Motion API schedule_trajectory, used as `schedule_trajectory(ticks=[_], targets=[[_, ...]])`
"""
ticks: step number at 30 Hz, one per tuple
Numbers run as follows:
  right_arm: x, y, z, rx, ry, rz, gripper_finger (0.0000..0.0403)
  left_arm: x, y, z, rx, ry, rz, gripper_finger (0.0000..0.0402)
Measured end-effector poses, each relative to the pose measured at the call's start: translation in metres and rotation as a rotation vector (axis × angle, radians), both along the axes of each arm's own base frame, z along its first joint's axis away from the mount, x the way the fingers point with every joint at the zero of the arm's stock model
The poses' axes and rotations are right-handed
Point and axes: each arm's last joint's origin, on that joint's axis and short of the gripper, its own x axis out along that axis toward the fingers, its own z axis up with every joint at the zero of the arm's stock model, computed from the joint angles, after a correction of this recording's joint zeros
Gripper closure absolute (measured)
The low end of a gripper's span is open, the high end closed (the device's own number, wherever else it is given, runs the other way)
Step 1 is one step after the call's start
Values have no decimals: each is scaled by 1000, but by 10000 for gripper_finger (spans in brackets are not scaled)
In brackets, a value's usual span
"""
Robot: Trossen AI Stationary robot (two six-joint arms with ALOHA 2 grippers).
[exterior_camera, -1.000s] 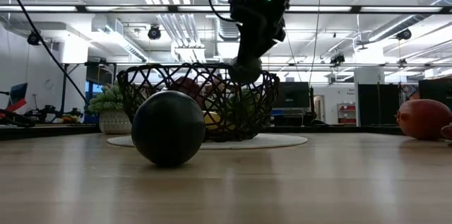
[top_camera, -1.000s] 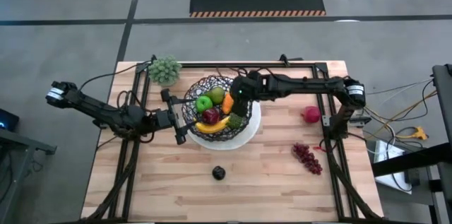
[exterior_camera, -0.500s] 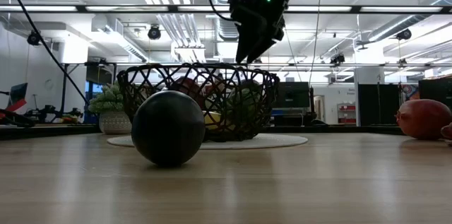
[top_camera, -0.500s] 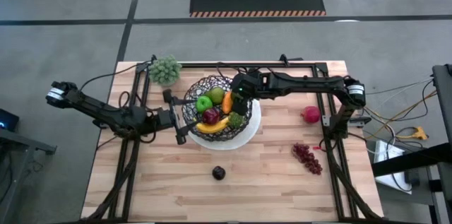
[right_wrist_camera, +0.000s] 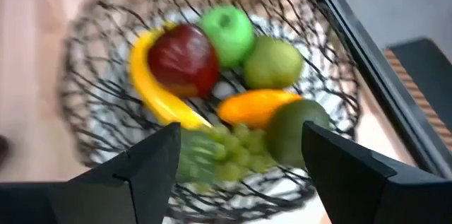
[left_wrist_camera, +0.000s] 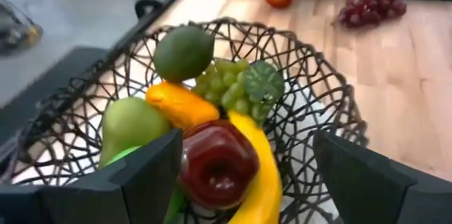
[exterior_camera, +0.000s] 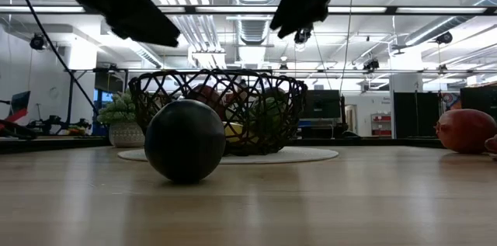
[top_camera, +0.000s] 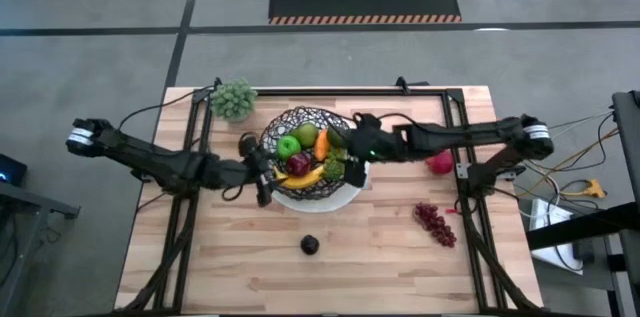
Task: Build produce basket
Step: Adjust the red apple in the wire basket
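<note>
The light wooden plank surface (top_camera: 250,257) carries the round black woven-wire basket (top_camera: 305,149), which stands on a flat white round plate (top_camera: 352,185) near the far middle. Inside lie a yellow banana (top_camera: 301,176), red apple (top_camera: 298,164), green apple (top_camera: 289,145), orange carrot (top_camera: 321,143) and other green pieces.

The left gripper (top_camera: 262,165) sits at the basket's left rim, jaws spread and empty. The right gripper (top_camera: 352,157) sits at the right rim, jaws likewise spread and empty.

Risks, judged from this layout:
- Both grippers flank the light basket closely; a sideways move of either arm can snag the wire mesh and drag or tip it off the plate.
- The two arms work in the same zone, so a collision is possible.
- The dark red grape bunch (top_camera: 435,222), the red fruit (top_camera: 439,163) beside the right arm and the dark round plum (top_camera: 310,245) remain outside; the plum can roll when nudged, and loose grapes can slip from a pinch.
</note>
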Motion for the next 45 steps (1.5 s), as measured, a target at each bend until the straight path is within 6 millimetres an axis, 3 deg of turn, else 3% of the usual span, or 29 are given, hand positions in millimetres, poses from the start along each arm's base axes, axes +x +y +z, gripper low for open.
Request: schedule_trajectory(ticks=[4, 9, 19, 29, 45], targets=[[-12, 14, 0, 28, -87, 22, 125, 19, 19, 3, -74, 61, -27, 102], [-26, 24, -7, 56, -129, 34, 124, 33, 39, -10, -91, 254, -2, 102], [-37, 24, -31, 71, -117, 15, 129, 47, 39, -27, -87, 329, -60, 102], [-36, 24, -33, 71, -137, 15, 128, 54, 42, -28, -37, 283, 19, 102], [-36, 24, -33, 57, -136, 25, 131, 54, 35, -27, -14, 284, -33, 97]])
